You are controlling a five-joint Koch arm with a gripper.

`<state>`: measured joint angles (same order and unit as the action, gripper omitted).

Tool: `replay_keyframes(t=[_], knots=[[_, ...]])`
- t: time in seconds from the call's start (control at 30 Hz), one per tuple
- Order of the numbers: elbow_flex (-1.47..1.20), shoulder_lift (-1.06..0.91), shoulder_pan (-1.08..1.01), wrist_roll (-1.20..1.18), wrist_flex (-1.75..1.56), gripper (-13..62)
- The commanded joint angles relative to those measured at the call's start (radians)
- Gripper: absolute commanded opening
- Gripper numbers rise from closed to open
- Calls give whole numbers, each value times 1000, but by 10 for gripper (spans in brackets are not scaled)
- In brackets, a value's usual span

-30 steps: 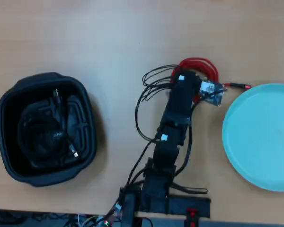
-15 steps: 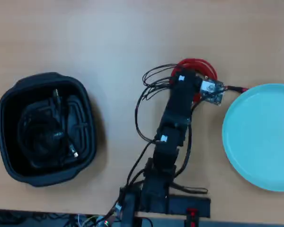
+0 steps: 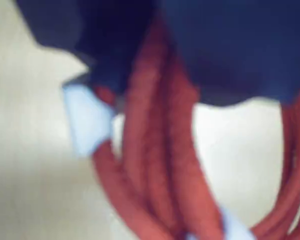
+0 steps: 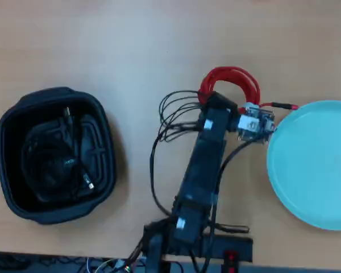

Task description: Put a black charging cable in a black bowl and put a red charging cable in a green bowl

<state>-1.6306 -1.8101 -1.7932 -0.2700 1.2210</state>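
The red charging cable (image 4: 230,79) is a red coil just left of the green bowl (image 4: 315,165), and its plug end (image 4: 284,106) reaches toward the bowl's rim. My gripper (image 4: 211,98) sits at the coil's lower left. In the wrist view the dark jaws (image 3: 160,75) close around several strands of the red charging cable (image 3: 155,165), which hang below them, and the white tie (image 3: 87,117) shows at the left. The black charging cable (image 4: 57,159) lies coiled inside the black bowl (image 4: 11,114) at the far left.
Thin black robot wires (image 4: 170,114) loop out to the left of the arm. The arm's base (image 4: 199,247) stands at the table's near edge. Bare wooden tabletop (image 4: 159,40) stretches across the far side.
The arm has straightened and shifted, so more of the red coil shows above the gripper. The camera module now sits closer to the green bowl's rim. The black bowl and its cable are unchanged.
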Motion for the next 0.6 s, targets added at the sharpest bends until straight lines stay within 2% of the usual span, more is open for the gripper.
replay_keyframes(t=[0.0,0.27,0.57], knots=[[32,-144,6,5,-43,-75],[-48,-236,-8,12,-114,-75],[-21,-227,-296,6,-354,-75]])
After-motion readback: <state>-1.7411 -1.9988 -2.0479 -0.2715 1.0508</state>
